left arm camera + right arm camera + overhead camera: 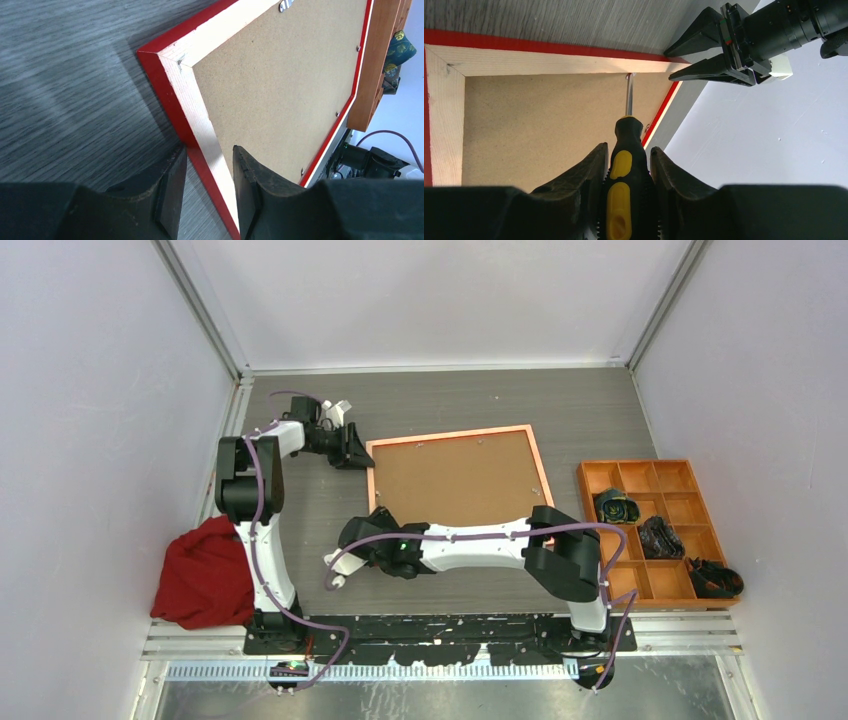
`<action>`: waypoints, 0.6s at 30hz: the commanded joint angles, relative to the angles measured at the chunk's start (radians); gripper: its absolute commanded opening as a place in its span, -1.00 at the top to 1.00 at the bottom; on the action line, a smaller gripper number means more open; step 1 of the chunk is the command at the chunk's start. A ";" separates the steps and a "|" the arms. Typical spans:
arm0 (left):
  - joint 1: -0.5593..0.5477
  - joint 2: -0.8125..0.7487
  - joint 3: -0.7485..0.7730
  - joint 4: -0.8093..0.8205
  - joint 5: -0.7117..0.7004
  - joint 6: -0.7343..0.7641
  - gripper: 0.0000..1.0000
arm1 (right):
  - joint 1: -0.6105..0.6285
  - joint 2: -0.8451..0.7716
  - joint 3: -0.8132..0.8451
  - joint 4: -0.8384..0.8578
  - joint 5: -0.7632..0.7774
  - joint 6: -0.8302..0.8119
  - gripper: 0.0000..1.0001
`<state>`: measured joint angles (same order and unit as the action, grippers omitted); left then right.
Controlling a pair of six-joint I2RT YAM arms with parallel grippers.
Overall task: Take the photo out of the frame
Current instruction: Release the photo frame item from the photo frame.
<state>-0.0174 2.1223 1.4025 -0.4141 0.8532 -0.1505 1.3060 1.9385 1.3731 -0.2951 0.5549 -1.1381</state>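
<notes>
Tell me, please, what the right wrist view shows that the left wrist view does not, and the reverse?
Only the right wrist view shows the screwdriver held in the right gripper, its tip at the board's far edge, and the left gripper seen from outside at the frame's corner. Only the left wrist view shows the orange tray. Both show the back of the frame, its brown board and the grey table.
</notes>
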 commanded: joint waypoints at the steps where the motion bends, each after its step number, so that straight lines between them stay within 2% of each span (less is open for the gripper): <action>1: -0.004 0.027 0.014 -0.033 -0.014 0.012 0.18 | -0.007 0.007 0.049 -0.044 -0.008 0.029 0.99; 18: -0.002 0.027 0.012 -0.031 -0.014 0.011 0.18 | -0.001 0.031 0.095 -0.105 -0.013 0.040 0.99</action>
<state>-0.0174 2.1223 1.4029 -0.4145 0.8532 -0.1505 1.3025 1.9549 1.4227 -0.3588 0.5514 -1.1213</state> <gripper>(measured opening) 0.408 0.393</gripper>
